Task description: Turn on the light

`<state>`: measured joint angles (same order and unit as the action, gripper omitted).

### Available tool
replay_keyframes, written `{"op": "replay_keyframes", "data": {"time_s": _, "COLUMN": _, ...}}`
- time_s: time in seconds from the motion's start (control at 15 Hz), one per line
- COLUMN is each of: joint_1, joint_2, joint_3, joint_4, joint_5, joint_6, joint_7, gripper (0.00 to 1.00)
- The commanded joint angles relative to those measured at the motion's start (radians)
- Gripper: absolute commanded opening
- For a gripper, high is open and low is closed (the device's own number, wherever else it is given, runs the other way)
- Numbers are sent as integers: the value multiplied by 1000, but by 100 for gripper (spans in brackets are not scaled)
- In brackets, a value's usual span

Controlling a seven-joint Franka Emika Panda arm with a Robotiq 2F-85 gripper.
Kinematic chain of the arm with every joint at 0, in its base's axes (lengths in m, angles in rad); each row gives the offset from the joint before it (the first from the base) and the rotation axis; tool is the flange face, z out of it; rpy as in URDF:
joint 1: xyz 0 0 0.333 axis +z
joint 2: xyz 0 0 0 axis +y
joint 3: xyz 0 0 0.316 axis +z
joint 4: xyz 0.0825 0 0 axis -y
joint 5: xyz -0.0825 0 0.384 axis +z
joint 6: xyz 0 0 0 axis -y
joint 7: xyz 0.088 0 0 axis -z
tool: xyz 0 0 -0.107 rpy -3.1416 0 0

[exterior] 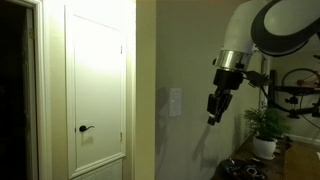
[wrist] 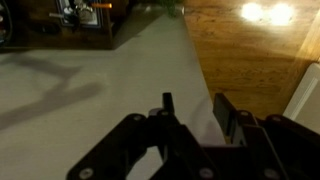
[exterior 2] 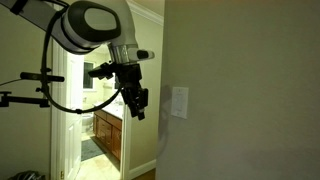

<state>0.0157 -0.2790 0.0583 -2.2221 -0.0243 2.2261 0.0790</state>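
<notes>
The light switch is a small pale upright plate on the beige wall, seen in both exterior views (exterior: 175,102) (exterior 2: 179,101). No lamp shows. My gripper (exterior: 213,118) (exterior 2: 140,112) hangs in the air beside the switch, a short way off the wall and slightly below the plate, touching nothing. In the wrist view the two dark fingers (wrist: 193,105) stand apart with pale wall showing between them, and nothing is held. The switch is out of the wrist view.
A white door with a dark lever handle (exterior: 87,128) stands beyond the wall corner. A potted plant (exterior: 265,125) sits on a dark table below the arm. A lit doorway shows a wooden vanity (exterior 2: 108,130). Wood floor (wrist: 250,50) borders the wall.
</notes>
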Motion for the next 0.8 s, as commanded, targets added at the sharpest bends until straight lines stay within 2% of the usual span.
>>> {"op": "replay_keyframes", "data": {"time_s": 0.0, "joint_1": 33, "joint_2": -59, "joint_3": -22, "joint_4": -70, "joint_5": 87, "joint_6": -148, "joint_7": -89, "gripper": 77}}
{"op": "replay_keyframes", "data": {"time_s": 0.27, "joint_1": 42, "joint_2": -78, "joint_3": -12, "joint_4": -116, "joint_5": 113, "joint_6": -260, "joint_7": -113, "gripper": 100}}
{"op": "replay_keyframes", "data": {"time_s": 0.4, "joint_1": 49, "joint_2": -89, "joint_3": -11, "joint_4": -138, "joint_5": 121, "joint_6": -284, "joint_7": -128, "gripper": 100}}
{"op": "replay_keyframes", "data": {"time_s": 0.47, "joint_1": 39, "joint_2": -34, "joint_3": -3, "joint_4": -88, "joint_5": 93, "joint_6": -258, "joint_7": -97, "gripper": 97}}
{"op": "replay_keyframes", "data": {"time_s": 0.53, "joint_1": 42, "joint_2": -38, "joint_3": -3, "joint_4": -98, "joint_5": 96, "joint_6": -263, "joint_7": -102, "gripper": 100}}
{"op": "replay_keyframes", "data": {"time_s": 0.73, "joint_1": 43, "joint_2": -46, "joint_3": -3, "joint_4": -108, "joint_5": 97, "joint_6": -266, "joint_7": -108, "gripper": 100}}
